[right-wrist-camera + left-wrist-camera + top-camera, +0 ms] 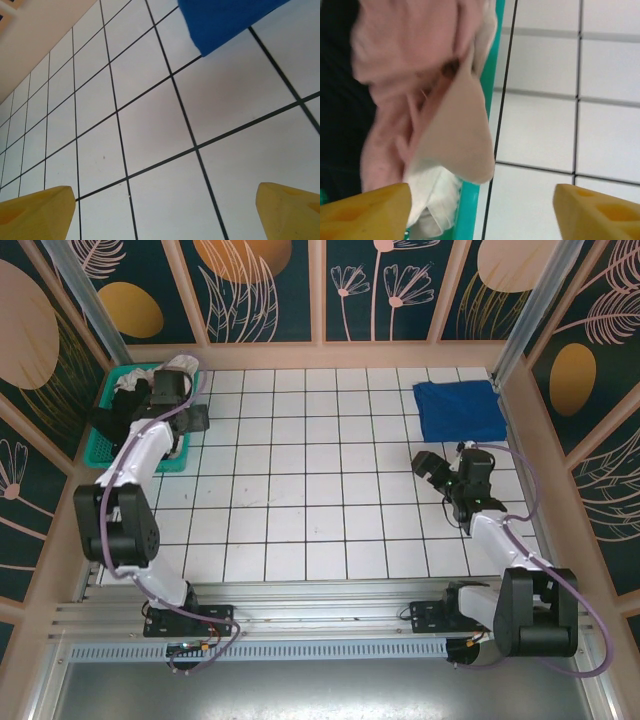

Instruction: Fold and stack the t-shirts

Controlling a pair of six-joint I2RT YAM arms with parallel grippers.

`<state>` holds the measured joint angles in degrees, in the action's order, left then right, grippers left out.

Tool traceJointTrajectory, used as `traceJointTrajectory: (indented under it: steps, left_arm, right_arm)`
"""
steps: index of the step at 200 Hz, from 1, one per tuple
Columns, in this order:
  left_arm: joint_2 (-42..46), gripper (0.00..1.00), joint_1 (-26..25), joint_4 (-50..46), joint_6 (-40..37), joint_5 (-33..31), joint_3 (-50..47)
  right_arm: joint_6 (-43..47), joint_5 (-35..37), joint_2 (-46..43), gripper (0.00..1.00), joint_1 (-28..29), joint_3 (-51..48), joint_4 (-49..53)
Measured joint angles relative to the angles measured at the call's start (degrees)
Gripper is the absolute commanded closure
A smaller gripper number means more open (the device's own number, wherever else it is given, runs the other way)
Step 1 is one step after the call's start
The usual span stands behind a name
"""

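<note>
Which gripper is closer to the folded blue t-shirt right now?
Right. The right gripper sits just on the near side of the blue t-shirt, apart from it; the left gripper is far off at the teal basket.

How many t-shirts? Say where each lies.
4: blue t-shirt folded at the table's far right; pink t-shirt, white t-shirt and black t-shirt in the teal basket, far left. Others may hide beneath.

We have open tabletop (310, 500) across the whole middle and near edge. Folded blue t-shirt (460, 410) occupies far right corner; teal basket (97, 448), piled with cloth (182, 364), blocks far left. Walls (260, 290) close three sides.
</note>
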<state>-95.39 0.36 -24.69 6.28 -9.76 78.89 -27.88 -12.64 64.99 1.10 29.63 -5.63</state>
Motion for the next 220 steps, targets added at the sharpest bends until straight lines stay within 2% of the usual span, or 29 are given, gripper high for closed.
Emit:
traceJointTrajectory:
  steps: [21,57,78,94,122,141,156,168,185,199,220]
  left_arm:
    - [-0.48,0.19,0.48,0.33,2.67,-1.36,4.39]
    - [-14.40,0.23,1.66,-0.04,6.12,-3.02,17.09]
    - [-21.03,0.31,2.34,-2.12,7.80,-3.06,21.84]
    - [-24.90,0.46,3.02,-4.17,8.33,-3.06,26.34]
    - [-27.89,0.56,4.00,-5.99,9.18,-3.13,32.83]
    - [-27.89,0.52,4.22,-6.14,9.31,-3.67,34.77]
    - [-27.89,0.35,4.22,-6.51,9.35,-4.35,35.69]
    - [-28.26,0.35,4.20,-7.30,9.33,-4.44,36.87]
    - [-29.86,0.46,4.22,-8.57,9.22,-4.33,39.71]
    - [-31.47,0.71,4.33,-9.53,9.14,-4.20,41.72]
    - [-32.70,0.94,4.46,-11.58,8.63,-4.00,42.86]
  right_arm:
    - [0.57,0.68,0.70,0.08,2.01,0.70,0.02]
    - [0.66,0.81,2.58,0.10,3.58,1.20,-0.13]
    - [1.07,0.79,2.67,0.12,4.31,1.20,-0.22]
    - [1.46,0.79,2.67,0.14,4.66,1.20,-0.20]
    - [1.92,0.79,2.67,0.15,4.85,1.09,-0.52]
    - [1.92,0.76,2.58,0.15,4.90,0.68,-1.16]
    - [1.92,0.74,2.56,0.15,4.90,0.39,-1.46]
    - [1.95,0.66,2.56,0.15,4.92,0.31,-1.68]
    - [2.03,0.55,2.56,0.16,4.92,0.28,-1.79]
    - [2.12,0.52,2.56,0.16,4.96,0.28,-1.84]
    - [2.51,0.55,2.21,0.18,5.33,0.31,-1.44]
